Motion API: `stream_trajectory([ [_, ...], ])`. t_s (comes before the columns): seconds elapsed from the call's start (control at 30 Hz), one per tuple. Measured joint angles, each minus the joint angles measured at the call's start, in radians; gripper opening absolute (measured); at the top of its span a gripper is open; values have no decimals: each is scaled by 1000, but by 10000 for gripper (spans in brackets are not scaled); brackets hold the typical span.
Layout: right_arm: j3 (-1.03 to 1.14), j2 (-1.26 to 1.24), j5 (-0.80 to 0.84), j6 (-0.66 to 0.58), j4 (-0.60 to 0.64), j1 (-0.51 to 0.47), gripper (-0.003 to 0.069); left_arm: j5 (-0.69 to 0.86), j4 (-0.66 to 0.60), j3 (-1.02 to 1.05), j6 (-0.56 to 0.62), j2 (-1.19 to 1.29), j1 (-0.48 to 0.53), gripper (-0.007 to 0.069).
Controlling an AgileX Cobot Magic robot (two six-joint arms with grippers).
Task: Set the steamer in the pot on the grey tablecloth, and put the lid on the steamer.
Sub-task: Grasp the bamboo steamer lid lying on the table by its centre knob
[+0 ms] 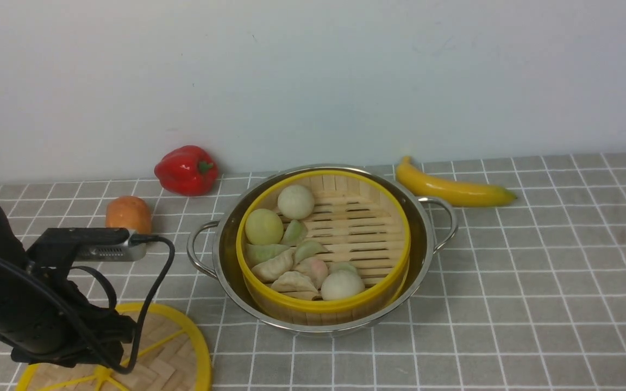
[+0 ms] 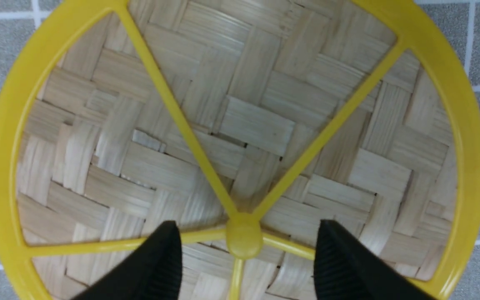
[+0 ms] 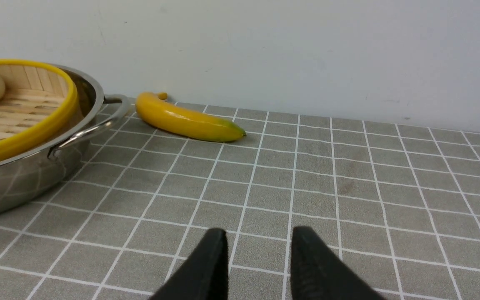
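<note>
The steamer [image 1: 345, 228], a yellow-rimmed bamboo basket holding pale dumplings and buns, sits inside the shiny pot [image 1: 226, 239] in the middle of the grey tablecloth [image 1: 536, 282]. The lid [image 1: 177, 347], a flat woven disc with a yellow rim and spokes, lies on the cloth at the near left, partly under my left arm [image 1: 30, 304]. In the left wrist view my left gripper [image 2: 247, 223] hangs over the lid [image 2: 256, 125], open, one finger on each side of the centre hub [image 2: 244, 241]. My right gripper [image 3: 258, 232] is open and empty over bare cloth, to the right of the pot [image 3: 23, 183].
A red pepper [image 1: 186, 169] and an orange rounded food item [image 1: 128, 213] lie behind the lid at the back left. A banana [image 1: 454, 189] lies right behind the pot's right handle [image 1: 446, 220]. A pale wall closes the back.
</note>
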Motion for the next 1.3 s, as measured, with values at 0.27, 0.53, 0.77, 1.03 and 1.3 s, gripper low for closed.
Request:
stream_trajectory([
  [0.27,0,0,0,0,0,0,240,0,0,0,2,87,0,336],
  [0.53,0,0,0,0,0,0,240,-2,-9,-4,2,111,0,330],
  [0.77,0,0,0,0,0,0,240,0,-8,-10,3,119,0,143],
  [1.03,0,0,0,0,0,0,240,17,-9,-19,3,118,0,117],
  [1.3,0,0,0,0,0,0,240,204,35,-163,3,23,0,117],
])
